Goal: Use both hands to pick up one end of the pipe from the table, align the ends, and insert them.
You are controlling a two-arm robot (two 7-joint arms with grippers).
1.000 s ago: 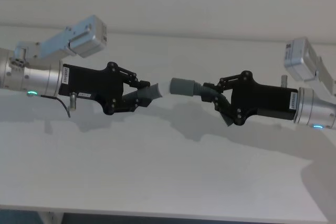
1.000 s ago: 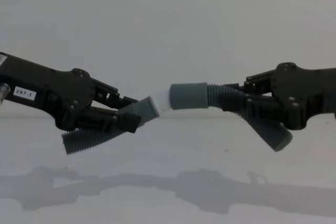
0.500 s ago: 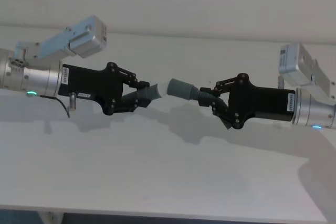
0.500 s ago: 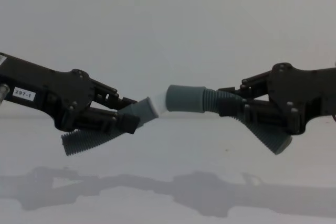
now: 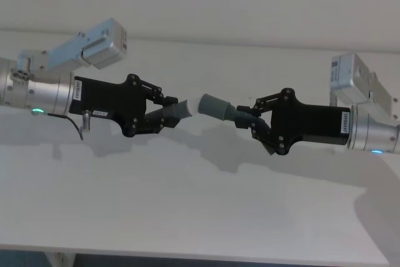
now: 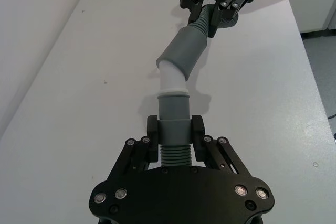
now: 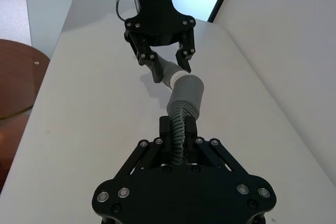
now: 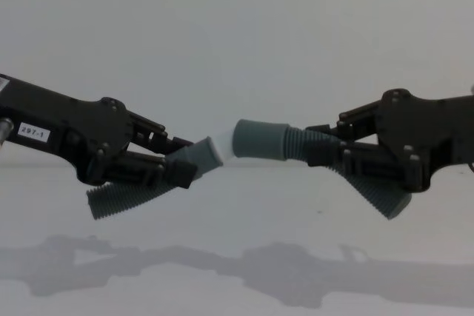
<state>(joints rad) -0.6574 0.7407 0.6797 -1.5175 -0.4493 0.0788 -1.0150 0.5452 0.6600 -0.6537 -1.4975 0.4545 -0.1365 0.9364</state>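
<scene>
Grey ribbed pipe halves held above the white table point(image 5: 187, 211), left gripper point(image 5: 164, 112) pinching narrow cuff point(image 8: 198, 157), right gripper point(image 5: 250, 119) clamping hose, white tip point(image 6: 171, 78) entering wide cuff point(image 8: 259, 139).

Wide cuff point(image 7: 187, 92) over pale tip point(image 7: 170, 77)

black angular grippers point(image 5: 164, 112) on silver cylindrical arms point(image 5: 34, 94).

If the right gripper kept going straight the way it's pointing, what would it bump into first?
Probably the left gripper. The right gripper points at it, and the wide cuff it carries already meets the pale tip of the left piece, though at an angle.
</scene>
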